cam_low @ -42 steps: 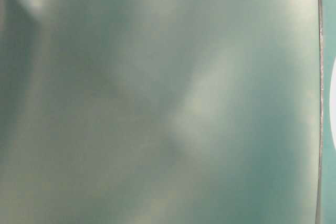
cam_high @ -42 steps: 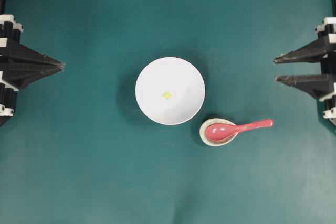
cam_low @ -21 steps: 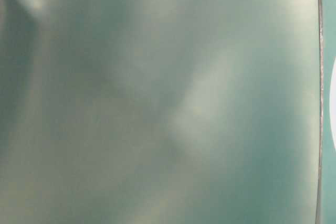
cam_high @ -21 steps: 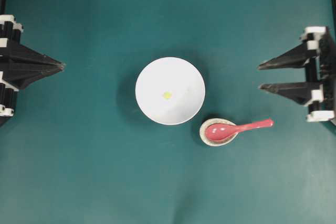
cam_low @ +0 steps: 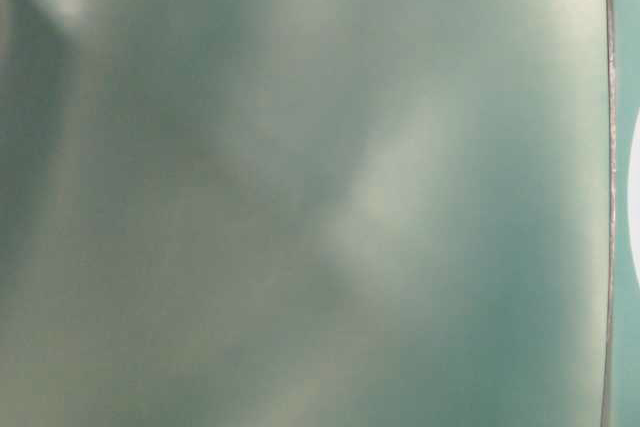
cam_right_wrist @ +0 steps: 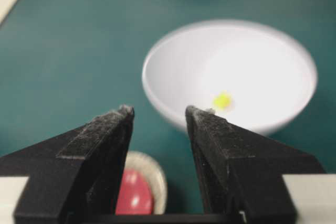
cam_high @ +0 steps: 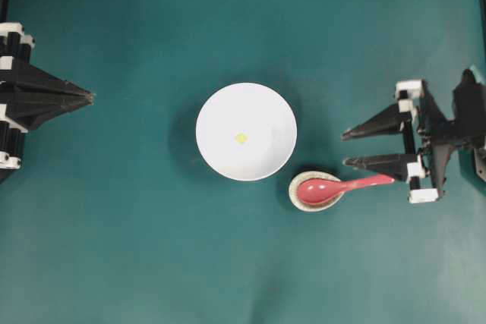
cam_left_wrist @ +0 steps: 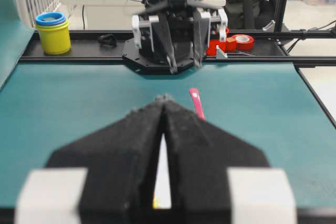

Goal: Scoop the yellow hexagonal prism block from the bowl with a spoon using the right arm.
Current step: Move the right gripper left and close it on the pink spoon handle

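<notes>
Right gripper (cam_high: 345,148) spread wide, empty, beside spoon (cam_high: 342,186) handle; spoon's scoop rests in small dish (cam_high: 295,193), block (cam_high: 241,138) in bowl (cam_high: 245,132); risk: off-centre pinch tips spoon off dish.

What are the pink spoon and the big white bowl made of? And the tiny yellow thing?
The spoon looks like glossy ceramic or hard plastic: bright glints sit on its scoop. The bowl is plain smooth white, probably ceramic or melamine; the look leaves it open. The yellow block is too small to judge; perhaps plastic or painted wood.
</notes>
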Motion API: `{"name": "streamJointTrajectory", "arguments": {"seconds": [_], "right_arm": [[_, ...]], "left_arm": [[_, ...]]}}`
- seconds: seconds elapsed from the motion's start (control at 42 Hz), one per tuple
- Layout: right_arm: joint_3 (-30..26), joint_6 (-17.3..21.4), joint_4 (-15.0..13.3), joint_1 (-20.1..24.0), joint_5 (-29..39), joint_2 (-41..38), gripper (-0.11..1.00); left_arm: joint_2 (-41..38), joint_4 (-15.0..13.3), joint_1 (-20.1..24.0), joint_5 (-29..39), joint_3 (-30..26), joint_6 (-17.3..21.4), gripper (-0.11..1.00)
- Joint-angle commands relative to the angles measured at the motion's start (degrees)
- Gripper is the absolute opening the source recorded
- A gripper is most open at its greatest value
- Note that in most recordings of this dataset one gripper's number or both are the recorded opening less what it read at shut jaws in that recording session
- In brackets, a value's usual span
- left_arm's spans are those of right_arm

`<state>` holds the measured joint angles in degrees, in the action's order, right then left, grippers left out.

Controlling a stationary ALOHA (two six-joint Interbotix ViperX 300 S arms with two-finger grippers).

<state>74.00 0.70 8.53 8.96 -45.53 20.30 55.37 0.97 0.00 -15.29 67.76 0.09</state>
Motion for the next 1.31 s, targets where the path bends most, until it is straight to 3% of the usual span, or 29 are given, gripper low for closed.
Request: {"name": "streamJointTrajectory", "arguments": {"seconds": [0.0, 0.19, 0.452, 1.285], "right_arm": [[0.4, 0.0, 2.5, 2.5, -5.1, -3.6, 0.51], [2.1, 0.8, 8.3, 9.1, -17.8, -14.2, 0.51], [3.1, 4.0, 9.1, 11.3, -27.4, -25.7, 0.51], [3.1, 4.4, 8.9, 12.7, -24.2, -29.8, 0.51]], "left_arm": [[-0.6, 0.2, -0.1, -0.1, -1.0, 0.0, 0.01], [-0.6, 0.2, -0.1, 0.0, -1.0, 0.0, 0.01], [-0.6, 0.2, -0.2, 0.4, -0.9, 0.0, 0.01], [-0.9, 0.2, -0.1, 0.7, -0.8, 0.1, 0.01]]}}
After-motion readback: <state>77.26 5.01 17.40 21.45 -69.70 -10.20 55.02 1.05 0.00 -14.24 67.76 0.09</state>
